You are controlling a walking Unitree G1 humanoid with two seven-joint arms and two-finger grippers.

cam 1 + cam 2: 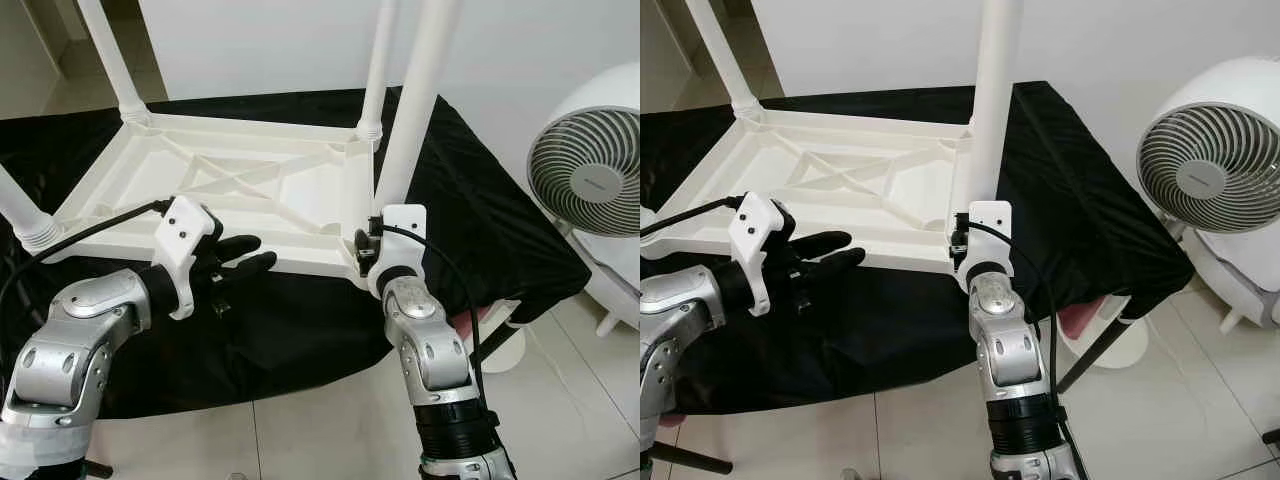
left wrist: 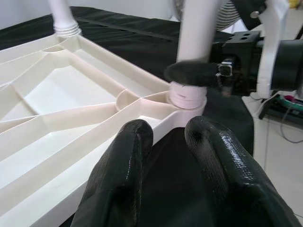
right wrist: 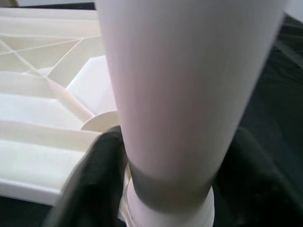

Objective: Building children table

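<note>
The children's table [image 1: 230, 190] lies upside down on a black cloth [image 1: 300, 320], ahead of both pincers. It is moulded white plastic: judged light, stiff, smooth and somewhat slippery.

The near-right leg [image 1: 410, 120] stands in its corner socket. The right gripper [image 3: 165, 189] is closed around its base, judged the firmest hold.

The left gripper [image 2: 170, 146], fingers slightly parted and holding nothing, hovers beside the near rim.

A fan [image 1: 590, 170] stands close on the right, so room there is limited.

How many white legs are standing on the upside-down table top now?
4. One leg at the near right corner, with the right gripper closed around its base; one at the far right corner; one at the far left; one at the near left, cut off by the frame.
</note>
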